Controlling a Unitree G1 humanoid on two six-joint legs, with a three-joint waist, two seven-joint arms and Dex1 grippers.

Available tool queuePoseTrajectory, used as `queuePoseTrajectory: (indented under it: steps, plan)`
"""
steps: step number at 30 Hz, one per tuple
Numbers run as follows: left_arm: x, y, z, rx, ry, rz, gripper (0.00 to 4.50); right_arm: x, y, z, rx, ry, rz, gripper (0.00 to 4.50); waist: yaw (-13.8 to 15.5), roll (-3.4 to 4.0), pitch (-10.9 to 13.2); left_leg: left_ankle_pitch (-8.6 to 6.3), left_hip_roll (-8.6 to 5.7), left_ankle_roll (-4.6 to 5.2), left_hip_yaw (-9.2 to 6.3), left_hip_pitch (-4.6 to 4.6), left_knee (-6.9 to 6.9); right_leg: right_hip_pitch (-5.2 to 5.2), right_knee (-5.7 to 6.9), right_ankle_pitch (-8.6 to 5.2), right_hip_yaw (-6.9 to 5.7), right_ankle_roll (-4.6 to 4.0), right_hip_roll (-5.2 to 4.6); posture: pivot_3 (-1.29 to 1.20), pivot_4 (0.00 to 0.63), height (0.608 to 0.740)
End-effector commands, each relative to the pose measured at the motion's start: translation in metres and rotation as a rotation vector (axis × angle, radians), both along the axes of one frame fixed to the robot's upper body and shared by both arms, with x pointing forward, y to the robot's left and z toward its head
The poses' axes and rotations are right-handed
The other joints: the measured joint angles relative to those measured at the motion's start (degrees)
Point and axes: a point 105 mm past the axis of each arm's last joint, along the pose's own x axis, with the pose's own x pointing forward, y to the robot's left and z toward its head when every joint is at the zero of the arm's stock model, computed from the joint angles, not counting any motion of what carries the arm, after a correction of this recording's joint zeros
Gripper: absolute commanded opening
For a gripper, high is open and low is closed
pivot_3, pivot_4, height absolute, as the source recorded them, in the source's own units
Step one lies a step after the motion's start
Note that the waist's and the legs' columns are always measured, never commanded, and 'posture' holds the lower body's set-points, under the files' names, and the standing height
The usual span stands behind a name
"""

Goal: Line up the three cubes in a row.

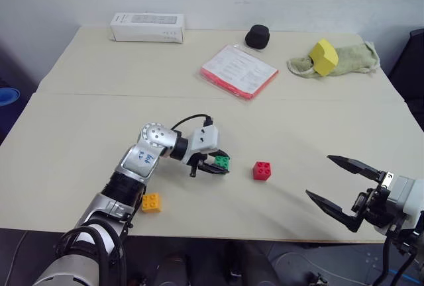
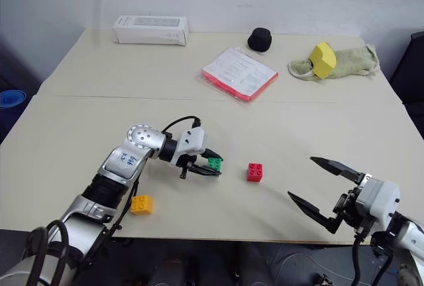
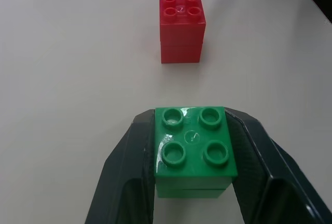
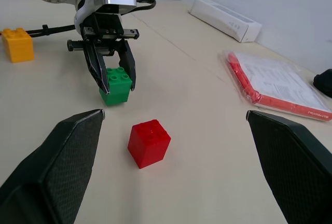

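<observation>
While the orange-yellow brick (image 1: 151, 202) sat alone near the front edge of the table (image 1: 93, 120), at the far left of the three bricks and beside the left arm, the left gripper (image 1: 216, 165) was clamped on the green brick (image 1: 222, 161), one black finger against each side, studs facing up. In the right wrist view the green brick looked to be resting on the tabletop, though contact could not be told for sure. Near it to the right, with a gap between them, stood the red brick (image 1: 262, 171), upright on the table and touched by nothing. Farther right, over the table's front edge, the right gripper (image 1: 344, 187) hung with its two fingers spread wide and nothing between them, well apart from the red brick. At the back of the table lay a white box (image 1: 147, 27), a black round thing (image 1: 257, 36), a sheet in a red-edged plastic sleeve (image 1: 238, 71), and a yellow block (image 1: 324, 57) on a green cloth (image 1: 351, 59).
</observation>
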Motion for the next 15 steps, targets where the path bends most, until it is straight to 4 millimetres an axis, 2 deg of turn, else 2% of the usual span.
queuePoseTrajectory:
  steps: [1,7,9,15]
  plan:
    - [-0.0010,-0.0033,-0.0040,-0.004,-0.018,-0.012,1.50,-0.0028,0.0012,0.0034,-0.001,-0.038,0.002,4.50,-0.04,0.00,0.00,0.00,0.00,0.00,0.02,0.01,0.00,0.00,0.01,0.00,0.01,0.00,0.00,0.00,0.150,0.740]
    - [0.0019,-0.0047,-0.0055,-0.013,-0.027,-0.003,1.50,-0.0022,0.0028,0.0009,0.002,-0.038,-0.001,4.50,0.02,0.00,0.00,-0.01,-0.01,0.02,0.01,0.02,0.00,0.01,0.00,0.00,0.00,0.00,-0.02,0.00,0.150,0.740]
    - [0.0003,-0.0035,-0.0063,-0.009,-0.019,-0.008,2.23,-0.0016,0.0035,0.0001,0.003,-0.037,0.000,4.50,0.02,0.00,0.00,-0.01,-0.01,0.02,0.01,0.02,0.00,0.01,0.00,0.00,0.00,0.00,-0.02,0.00,0.150,0.740]
    - [-0.0021,0.0011,0.0016,-0.042,-0.048,-0.018,3.94,0.0005,0.0042,-0.0003,0.005,-0.034,0.004,4.50,-0.05,0.00,0.00,-0.01,0.00,0.02,0.01,0.02,0.00,0.00,0.01,0.00,0.00,-0.01,-0.01,0.00,0.150,0.740]
